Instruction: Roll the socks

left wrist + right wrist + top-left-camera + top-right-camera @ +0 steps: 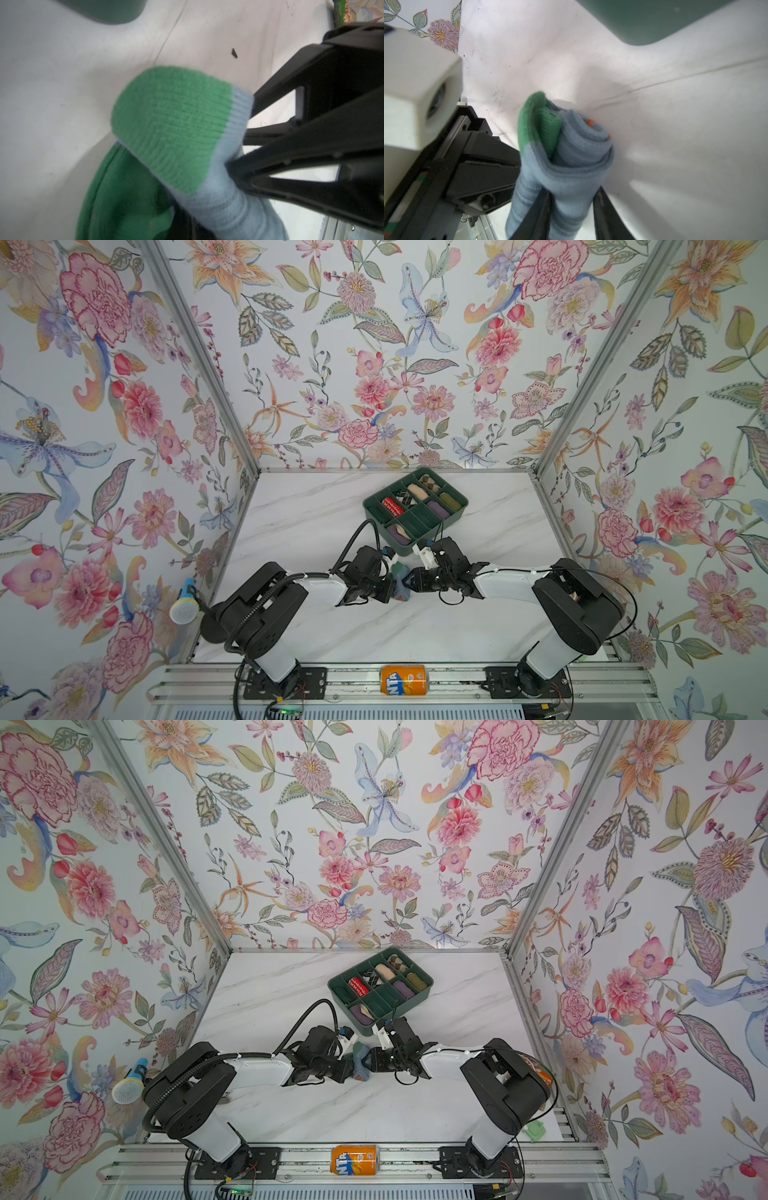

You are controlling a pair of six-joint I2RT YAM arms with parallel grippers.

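1. the socks (401, 584), a grey-blue ribbed pair wound into a loose roll, sit between two robot arms near the middle of the white marbled surface (299, 514). they are just in front of the near corner of a green divided tray (405, 549), and both top views show them there (361, 1061).
2. the left claw (393, 588) is pressed together on the socks from the left. it pinches the knit close to a green toe (172, 124), which fills much of the left wrist view.
3. the right claw (411, 578) meets the socks from the opposite side. in the right wrist view its two black fingers (605, 209) stand on either side of the socks (566, 166) and clasp them.
4. that same view shows the coil end on, layer over layer, with a green toe flap folded against the outside and flecks of orange near the centre.
5. whether the socks rest on the surface or hang just above it cannot be told.
6. the tray holds other rolled socks, among them a red patterned roll (392, 508), a beige roll (417, 491) and a purple roll (438, 509).
7. an orange soda can (404, 679) lies on its side on the metal rail at the front, between the two arm bases. a blue-handled microphone (183, 605) stands at the left edge.
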